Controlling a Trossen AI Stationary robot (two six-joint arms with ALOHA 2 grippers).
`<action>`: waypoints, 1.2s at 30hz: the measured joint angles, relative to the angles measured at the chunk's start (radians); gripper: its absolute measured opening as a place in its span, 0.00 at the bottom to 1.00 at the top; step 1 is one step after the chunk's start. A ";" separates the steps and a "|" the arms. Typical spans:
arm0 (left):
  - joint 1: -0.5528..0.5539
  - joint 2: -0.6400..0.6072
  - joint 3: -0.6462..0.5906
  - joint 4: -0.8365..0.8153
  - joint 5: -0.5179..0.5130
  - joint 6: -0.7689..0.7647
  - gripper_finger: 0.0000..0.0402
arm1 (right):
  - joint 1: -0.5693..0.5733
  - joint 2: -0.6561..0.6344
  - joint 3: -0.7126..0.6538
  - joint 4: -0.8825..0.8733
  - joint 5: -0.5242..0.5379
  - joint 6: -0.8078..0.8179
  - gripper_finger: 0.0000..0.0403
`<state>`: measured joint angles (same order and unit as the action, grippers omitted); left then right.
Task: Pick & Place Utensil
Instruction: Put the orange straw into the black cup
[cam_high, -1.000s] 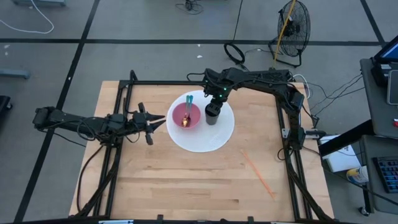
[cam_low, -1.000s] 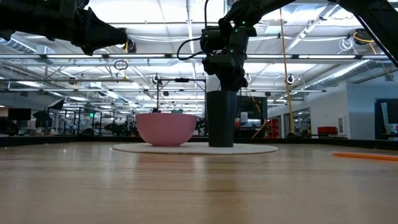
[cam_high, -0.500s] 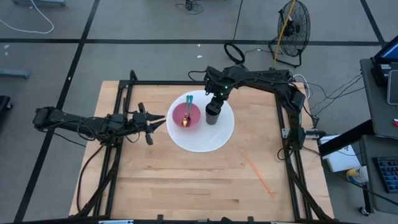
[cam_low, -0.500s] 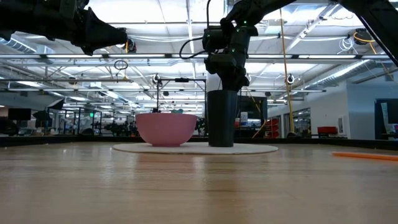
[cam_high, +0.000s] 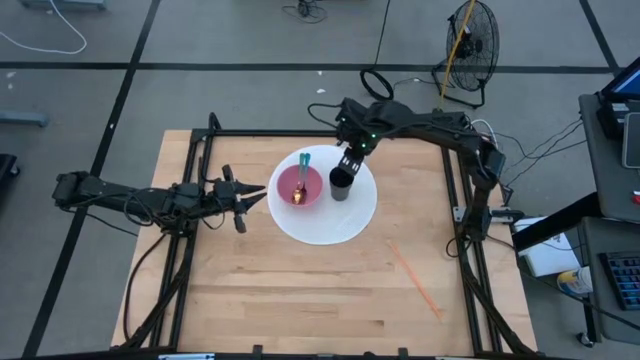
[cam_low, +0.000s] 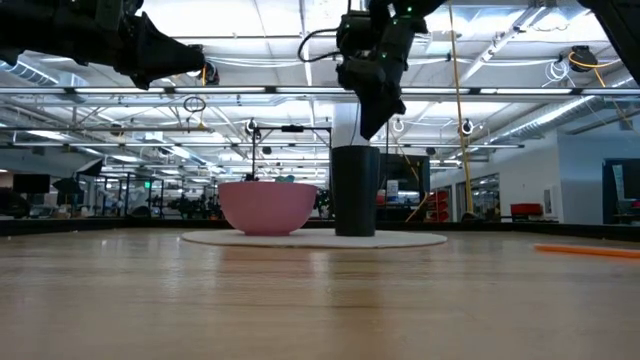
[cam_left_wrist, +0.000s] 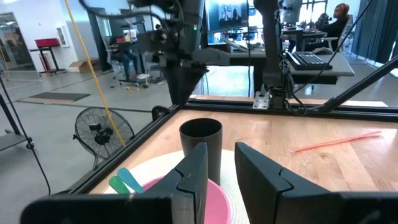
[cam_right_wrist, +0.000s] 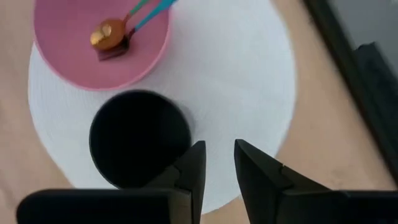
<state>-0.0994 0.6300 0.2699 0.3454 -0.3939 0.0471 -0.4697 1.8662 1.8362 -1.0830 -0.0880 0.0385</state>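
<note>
- Across the wooden table (cam_high: 300, 290), a round white mat (cam_high: 350, 222) carries everything that matters, with an orange straw (cam_high: 417, 277) lying well apart near the right side.
- Right gripper (cam_high: 349, 160) hangs above the black cup (cam_high: 341, 184), fingers slightly apart and pinching nothing; the cup stands upright on the mat.
- Left gripper (cam_high: 252, 196) waits beside the mat, fingers a little apart, empty.
- Pink bowl (cam_high: 299, 186), just beside the cup, holds the utensils (cam_right_wrist: 134, 18): two teal-handled pieces, one ending in a gold spoon head.
- Looks like placing is done, or the pick hasn't begun; I can't tell which.
</note>
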 joint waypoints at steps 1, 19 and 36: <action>0.000 0.000 0.000 0.000 0.000 0.000 0.22 | 0.001 -0.010 0.000 0.002 0.017 -0.002 0.20; 0.000 0.000 0.000 -0.089 0.037 -0.069 0.22 | 0.196 -0.247 -0.024 -0.104 0.092 0.002 0.19; -0.022 0.000 0.000 -0.167 0.209 -0.079 0.22 | 0.414 -0.834 -0.862 0.592 0.091 0.093 0.16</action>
<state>-0.1210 0.6300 0.2699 0.1781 -0.1852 -0.0318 -0.0554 1.0319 0.9746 -0.4913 0.0032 0.1313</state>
